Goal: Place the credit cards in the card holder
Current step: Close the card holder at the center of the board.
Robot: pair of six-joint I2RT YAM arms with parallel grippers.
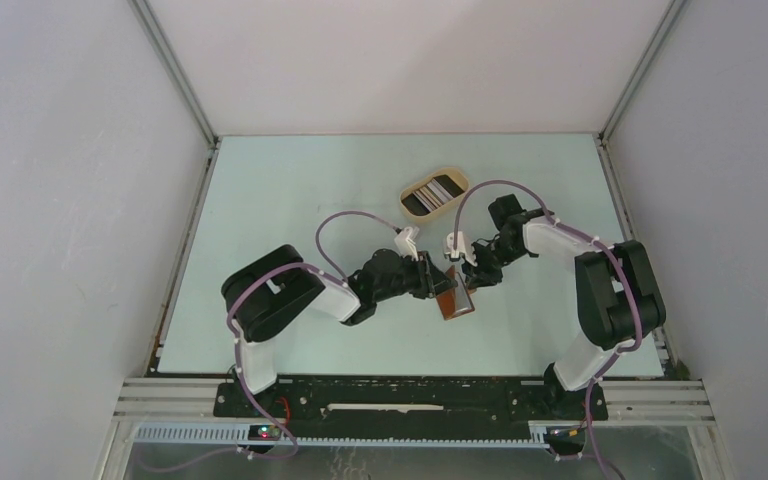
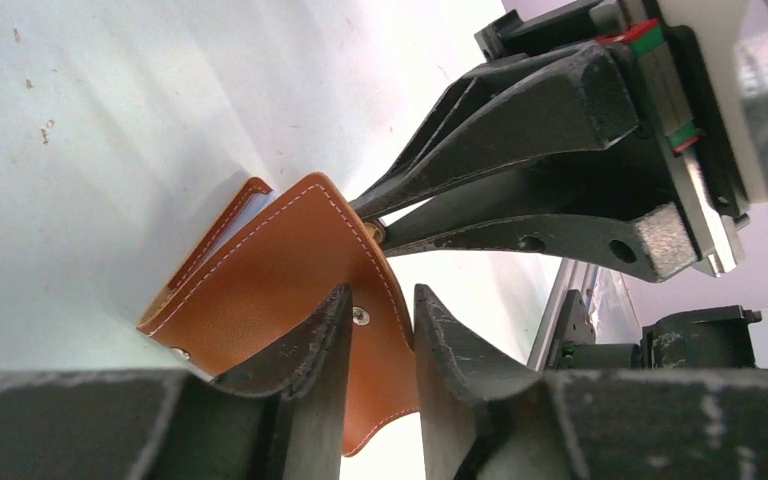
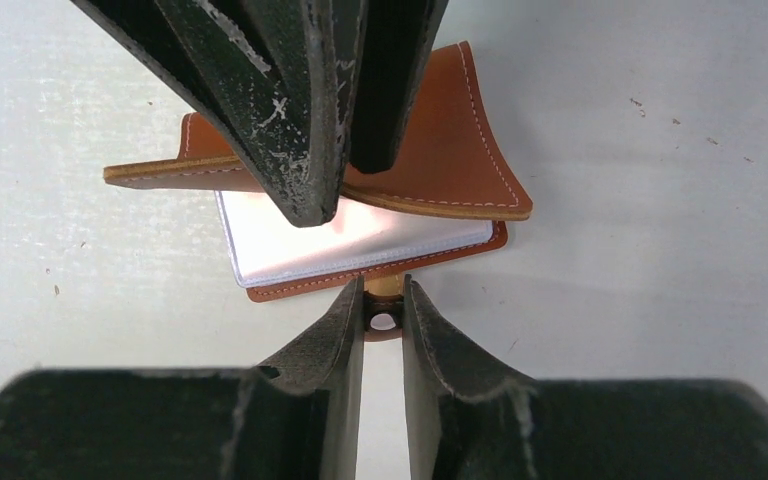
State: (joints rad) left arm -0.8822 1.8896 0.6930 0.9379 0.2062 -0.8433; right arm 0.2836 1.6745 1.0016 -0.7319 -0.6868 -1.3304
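Left jaws are partly open around the card holder (image 3: 460, 140) flap; right jaws pinch its tab

High rear overhead view of the table (image 1: 280, 200); two close, opposed wrist views; card holder (image 1: 454, 303) common to all.

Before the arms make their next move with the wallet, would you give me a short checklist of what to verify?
1. Left gripper on the card holder's upper flap: ok, the flap sits between its fingers.
2. Right gripper on the closing tab: ok, pinched at the fingertips.
3. Card holder open: ok, flap lifted, pale insert showing.
4. Card in hand: not ok; the credit cards lie in the beige tray and both grippers are occupied.
5. Slots free to take a card: cannot tell.
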